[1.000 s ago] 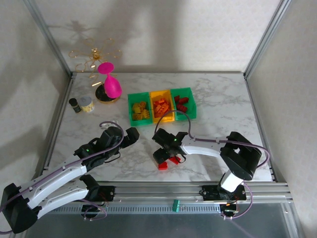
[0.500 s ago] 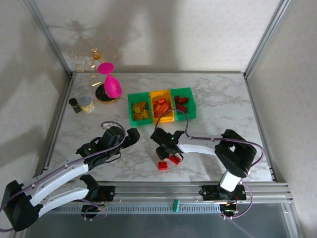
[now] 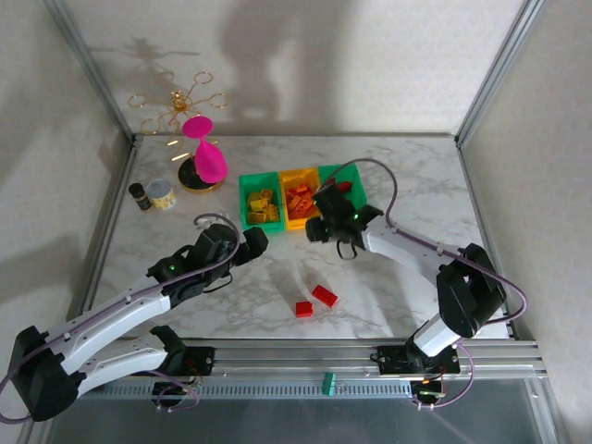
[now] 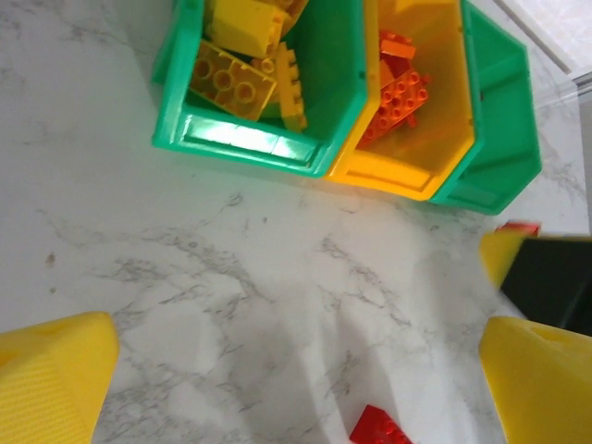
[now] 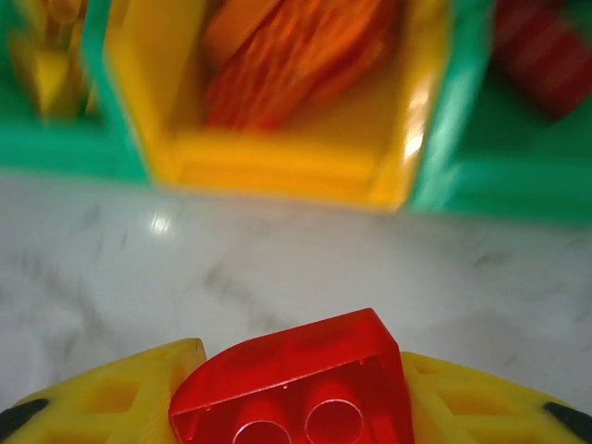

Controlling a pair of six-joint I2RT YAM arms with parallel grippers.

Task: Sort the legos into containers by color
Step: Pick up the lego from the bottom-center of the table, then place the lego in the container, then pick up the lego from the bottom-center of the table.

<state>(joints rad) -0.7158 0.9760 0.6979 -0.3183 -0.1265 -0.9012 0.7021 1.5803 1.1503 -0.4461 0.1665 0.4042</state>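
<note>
Gripping a red brick [image 5: 296, 393] from both sides, the right fingers [image 5: 111, 402] are closed on it, its hollow underside turned toward the wrist camera. Brick and fingers hang over bare marble just short of the near wall of the yellow bin [image 5: 277, 162]. That bin is the middle one of three that stand touching in a row. From above, the right fingers [image 3: 324, 227] sit just in front of the seam between the yellow bin [image 3: 301, 172] and the right green bin [image 3: 359, 196].

The left green bin [image 4: 250, 143] holds yellow bricks [image 4: 236, 83]. The yellow bin [image 4: 398, 176] holds orange bricks [image 4: 402, 88]. The right green bin [image 5: 462, 176] holds red bricks [image 5: 546, 46], blurred in the right wrist view.

Two more red ones lie loose on the surface [image 3: 416, 185], well nearer the arm bases than the bins. The farther brick [image 3: 325, 295] and the nearer brick [image 3: 303, 309] lie close together, but whether they touch I cannot tell.

The left fingers [image 4: 55, 370] stand wide open with nothing between them. Seen from above, the left fingers [image 3: 252, 242] are near the front left corner of the left green bin [image 3: 242, 199].

At the far left corner stand a pink hourglass [image 3: 205, 159], a tin [image 3: 163, 194] and a small dark bottle [image 3: 139, 195] just beside the tin. A gold wire stand [image 3: 176, 102] is behind them.
</note>
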